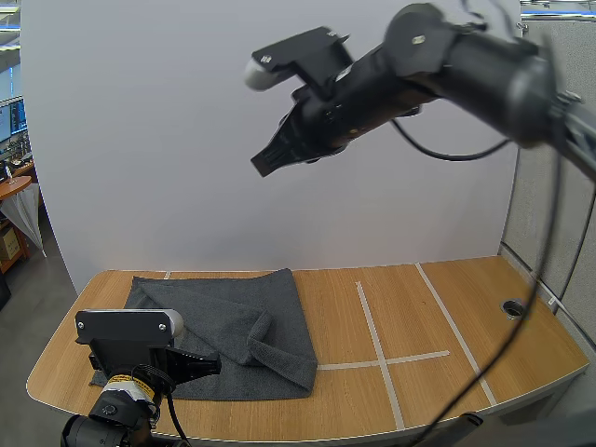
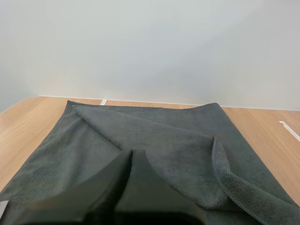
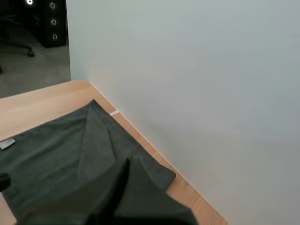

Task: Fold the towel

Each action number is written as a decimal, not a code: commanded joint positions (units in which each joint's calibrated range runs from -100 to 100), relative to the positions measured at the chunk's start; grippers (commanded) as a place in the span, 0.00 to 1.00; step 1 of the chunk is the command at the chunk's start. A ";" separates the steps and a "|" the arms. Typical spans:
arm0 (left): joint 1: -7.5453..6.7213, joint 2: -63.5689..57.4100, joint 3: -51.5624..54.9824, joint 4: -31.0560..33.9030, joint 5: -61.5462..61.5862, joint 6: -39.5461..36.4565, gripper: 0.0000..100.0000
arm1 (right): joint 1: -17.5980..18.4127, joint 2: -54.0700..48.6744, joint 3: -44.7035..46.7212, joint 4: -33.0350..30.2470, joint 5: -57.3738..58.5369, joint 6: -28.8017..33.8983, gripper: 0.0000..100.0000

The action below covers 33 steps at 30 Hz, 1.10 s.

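The left jaws lie pressed together as one dark wedge, clamped on nothing, low over the near-left part of the tabletop [image 1: 466, 317]. Just ahead of and beneath their tip spreads the dark grey towel [image 1: 233, 326], flat on the wood. It is partly folded: one flap [image 2: 140, 131] is turned back across the cloth, ahead of the left jaws, and its rolled edge [image 2: 222, 173] bunches up just to their right. Whether the tip touches the cloth, I cannot tell.

The right jaws are also together, holding nothing (a single black wedge in their own wrist view). They hang high in the air, well apart from the towel, which lies below and ahead of them. Pale tape lines [image 1: 372, 326] cross the bare wood to the right of the towel, well below the right jaws.
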 commanded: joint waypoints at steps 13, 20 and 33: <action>-0.11 -0.26 0.00 0.32 -1.22 -0.22 0.00 | -0.24 -26.36 1.28 -10.39 25.25 10.99 0.00; -0.11 -0.26 -0.82 0.32 -9.99 -0.22 0.00 | -0.24 -35.88 1.96 -10.90 25.25 12.45 0.00; -0.11 -0.26 -27.63 0.44 8.85 5.04 0.00 | 0.14 -50.37 16.01 -12.09 25.25 16.77 0.00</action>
